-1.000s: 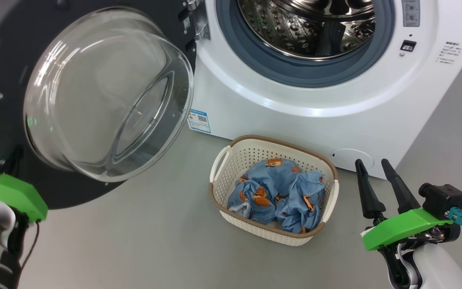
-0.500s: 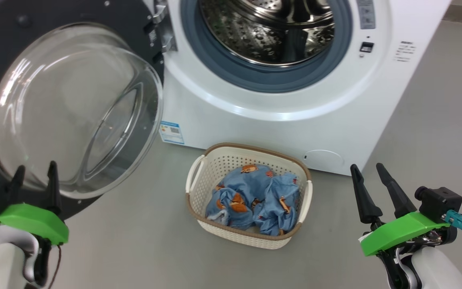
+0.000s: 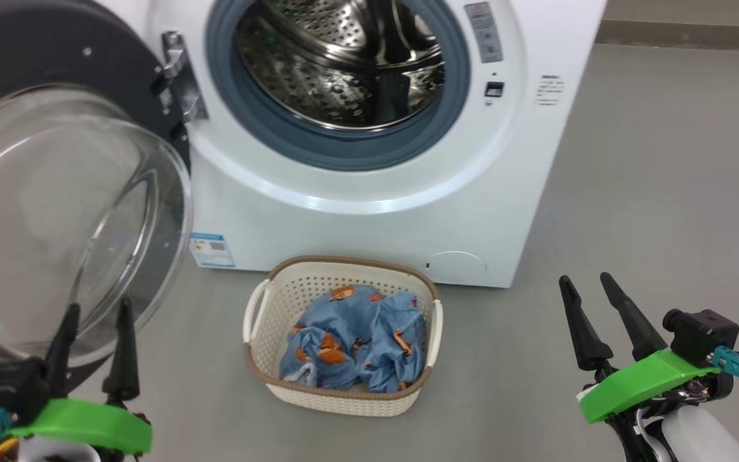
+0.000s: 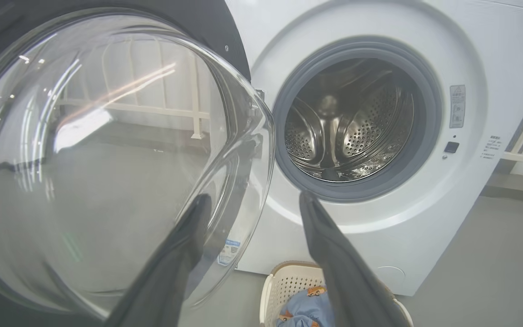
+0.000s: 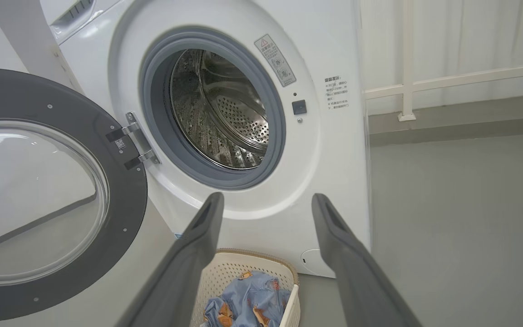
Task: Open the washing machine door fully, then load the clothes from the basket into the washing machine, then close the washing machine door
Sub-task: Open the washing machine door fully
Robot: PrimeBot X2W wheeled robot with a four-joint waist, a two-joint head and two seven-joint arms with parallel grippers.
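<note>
- The washing machine door (image 3: 55,212) stands swung open at the left of the washing machine (image 3: 356,224).
- The clothes (image 3: 356,340) lie in the basket (image 3: 344,262) on the floor (image 3: 652,192), in front of the machine.
- The left tool (image 3: 99,307) and the right tool (image 3: 584,279), 2 in all, are spread wide and hold nothing.

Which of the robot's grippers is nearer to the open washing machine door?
Left. The left gripper is right by the lower edge of the door; the right gripper is well off to the other side, past the basket.
</note>
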